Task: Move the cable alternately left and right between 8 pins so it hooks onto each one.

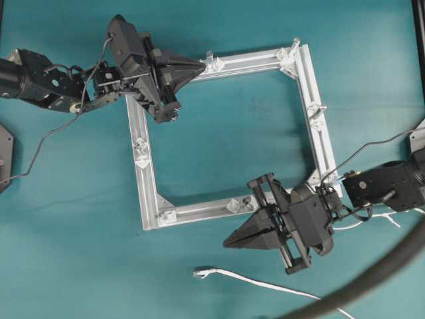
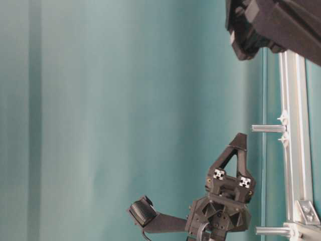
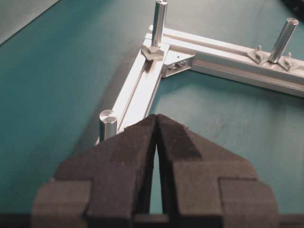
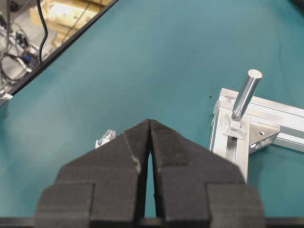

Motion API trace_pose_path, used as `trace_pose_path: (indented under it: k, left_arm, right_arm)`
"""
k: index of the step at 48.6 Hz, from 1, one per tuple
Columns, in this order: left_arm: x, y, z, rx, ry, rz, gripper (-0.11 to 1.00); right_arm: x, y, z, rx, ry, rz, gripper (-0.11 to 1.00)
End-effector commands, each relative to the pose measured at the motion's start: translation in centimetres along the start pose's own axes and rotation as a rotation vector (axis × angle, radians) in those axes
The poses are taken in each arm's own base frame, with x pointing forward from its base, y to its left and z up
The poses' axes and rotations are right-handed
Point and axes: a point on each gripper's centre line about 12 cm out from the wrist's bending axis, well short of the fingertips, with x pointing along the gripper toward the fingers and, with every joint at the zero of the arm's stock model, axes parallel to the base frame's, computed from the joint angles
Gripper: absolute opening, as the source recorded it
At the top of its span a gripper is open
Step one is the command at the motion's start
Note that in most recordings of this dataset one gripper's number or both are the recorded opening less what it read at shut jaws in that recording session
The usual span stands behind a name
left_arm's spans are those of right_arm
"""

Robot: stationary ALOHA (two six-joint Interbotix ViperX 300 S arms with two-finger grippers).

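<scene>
- The left gripper [image 1: 201, 65] is seen squeezed tight shut, and nothing is held in it. It is placed over the frame [image 1: 229, 64], at the frame's top left corner.
- The right gripper [image 1: 229, 242] is squeezed tight shut too, and nothing is held. It is found just below the frame's bottom side.
- The cable [image 1: 255, 282] is laid flat near the table's [image 1: 226, 133] bottom edge, off the frame.
- No pins [image 3: 159, 19] are touched by the cable.
</scene>
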Motion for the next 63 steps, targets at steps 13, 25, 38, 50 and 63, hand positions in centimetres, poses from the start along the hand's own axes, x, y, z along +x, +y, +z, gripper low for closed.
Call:
trace_pose_path:
  k: [13,25,38,50,63]
  left_arm:
    - [-2.5,-2.2,5.6,0.082,-0.020,-0.078,0.00]
    - [-4.7,-2.9,6.2,0.050,0.032,-0.096,0.00]
    - [-6.9,-3.7,6.7,-0.018,0.057,-0.125,0.17]
    - [-9.4,-4.5,6.4,-0.014,0.087,-0.159,0.60]
    - [-13.5,-4.5,5.6,-0.003,0.093,-0.193,0.70]
  right_arm:
    - [-0.4,-0.2,4.8,0.004,0.016,-0.005,0.00]
    - [-0.3,0.6,6.7,0.076,0.204,0.009,0.00]
    - [1.9,2.3,6.7,0.167,0.366,0.023,0.00]
    - [5.5,3.1,5.6,0.158,0.503,0.021,0.00]
    - [8.1,3.1,4.5,0.164,0.611,0.004,0.30]
